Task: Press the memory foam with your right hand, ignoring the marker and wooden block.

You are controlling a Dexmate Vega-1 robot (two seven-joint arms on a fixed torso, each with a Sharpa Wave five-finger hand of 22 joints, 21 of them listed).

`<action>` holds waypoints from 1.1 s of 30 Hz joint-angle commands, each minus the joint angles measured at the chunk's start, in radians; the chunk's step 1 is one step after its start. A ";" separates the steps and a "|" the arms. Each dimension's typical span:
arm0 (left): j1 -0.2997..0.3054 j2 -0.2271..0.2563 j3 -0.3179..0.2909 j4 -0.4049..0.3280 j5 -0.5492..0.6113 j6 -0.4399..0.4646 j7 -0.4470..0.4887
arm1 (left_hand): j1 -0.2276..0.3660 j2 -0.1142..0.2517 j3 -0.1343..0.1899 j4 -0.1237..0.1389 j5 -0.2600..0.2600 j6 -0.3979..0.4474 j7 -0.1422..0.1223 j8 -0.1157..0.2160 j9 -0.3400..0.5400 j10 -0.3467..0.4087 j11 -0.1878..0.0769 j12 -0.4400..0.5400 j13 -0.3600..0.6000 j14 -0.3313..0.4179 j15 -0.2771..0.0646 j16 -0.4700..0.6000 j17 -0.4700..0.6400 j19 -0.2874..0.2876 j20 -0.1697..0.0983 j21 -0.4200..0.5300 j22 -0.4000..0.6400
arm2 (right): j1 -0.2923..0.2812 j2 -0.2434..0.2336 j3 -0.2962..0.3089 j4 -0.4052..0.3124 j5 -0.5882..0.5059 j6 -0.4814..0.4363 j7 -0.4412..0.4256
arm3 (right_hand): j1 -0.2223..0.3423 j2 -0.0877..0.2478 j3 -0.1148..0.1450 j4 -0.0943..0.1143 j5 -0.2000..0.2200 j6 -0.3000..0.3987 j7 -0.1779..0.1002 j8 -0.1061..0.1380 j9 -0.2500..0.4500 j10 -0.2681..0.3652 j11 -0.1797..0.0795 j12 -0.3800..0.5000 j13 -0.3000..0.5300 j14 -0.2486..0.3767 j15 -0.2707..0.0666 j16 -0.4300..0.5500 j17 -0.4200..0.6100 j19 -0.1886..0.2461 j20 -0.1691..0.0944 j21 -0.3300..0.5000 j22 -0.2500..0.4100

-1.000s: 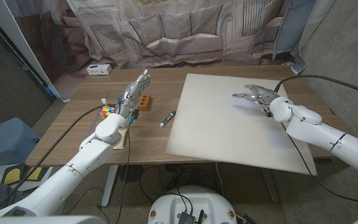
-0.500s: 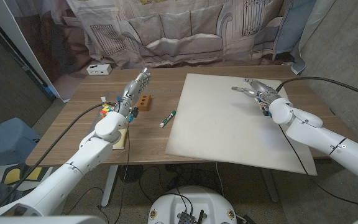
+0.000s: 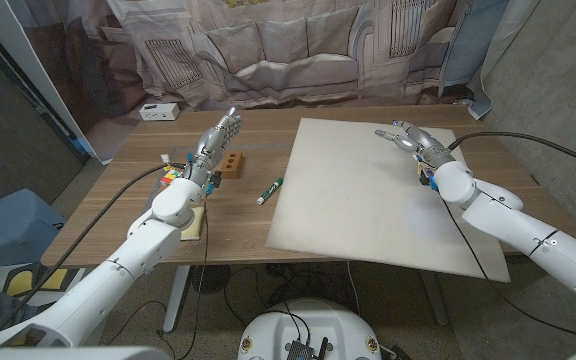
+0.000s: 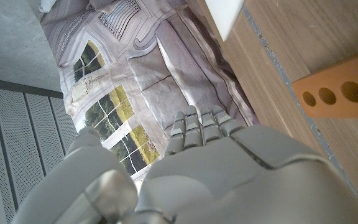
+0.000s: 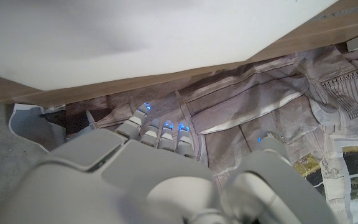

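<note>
From where I sit, the right robot hand (image 3: 408,138) hovers with fingers spread and nothing in them over the far part of the memory foam (image 3: 368,200), the big pale slab lying flat on the tabletop (image 3: 138,200). So the foam sits directly beneath this robot hand and stretches back from it toward the robot's body and out to both sides; its longer run seems to go from the far edge back toward the robot, though the slant of the head view makes me unsure. I judge the next move to be a plain move toward the foam's far edge, hand still in the air. The left robot hand (image 3: 218,140) is well away on the other side, open, fingers stretched up, just beside the wooden block (image 3: 231,164) with its round holes; the marker (image 3: 270,189) lies between that block and the foam's near edge. The right robot hand is by far the nearer to the foam. I can read no writing or label on anything.
</note>
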 commanded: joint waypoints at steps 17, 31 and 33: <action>-0.008 0.015 0.013 -0.009 -0.019 0.060 -0.012 | 0.001 0.013 0.001 -0.009 0.000 0.007 0.002 -0.002 0.005 0.009 -0.005 0.001 0.003 0.009 -0.002 0.001 0.003 0.003 -0.001 0.004 0.005 | -0.009 0.098 0.057 0.146 0.215 0.312 0.001 | 0.017 -0.001 0.004 -0.008 -0.002 0.047 0.012 0.014 0.001 0.063 0.017 0.018 0.004 0.037 0.007 0.016 -0.001 0.040 -0.013 0.012 0.001; -0.002 0.034 0.007 -0.037 -0.012 0.065 -0.008 | -0.001 0.013 0.000 -0.012 0.000 -0.004 0.001 -0.006 0.005 -0.004 0.008 -0.006 0.003 0.006 0.010 0.000 0.003 0.012 0.008 0.008 0.005 | -0.022 0.141 0.090 0.233 0.387 0.455 0.106 | 0.016 0.001 0.004 -0.006 -0.004 0.063 0.012 0.016 0.000 0.062 0.022 0.015 0.004 0.036 0.009 0.014 0.000 0.043 -0.014 0.011 0.001; -0.002 0.036 0.004 -0.039 -0.008 0.061 -0.007 | -0.001 0.013 -0.001 -0.012 0.000 -0.004 0.003 -0.006 0.005 -0.005 0.008 -0.006 0.003 0.006 0.009 0.000 0.003 0.015 0.008 0.009 0.005 | -0.023 0.150 0.094 0.247 0.411 0.482 0.122 | 0.016 0.002 0.004 -0.005 -0.004 0.064 0.012 0.016 0.000 0.060 0.024 0.013 0.004 0.035 0.010 0.013 0.000 0.042 -0.015 0.010 0.001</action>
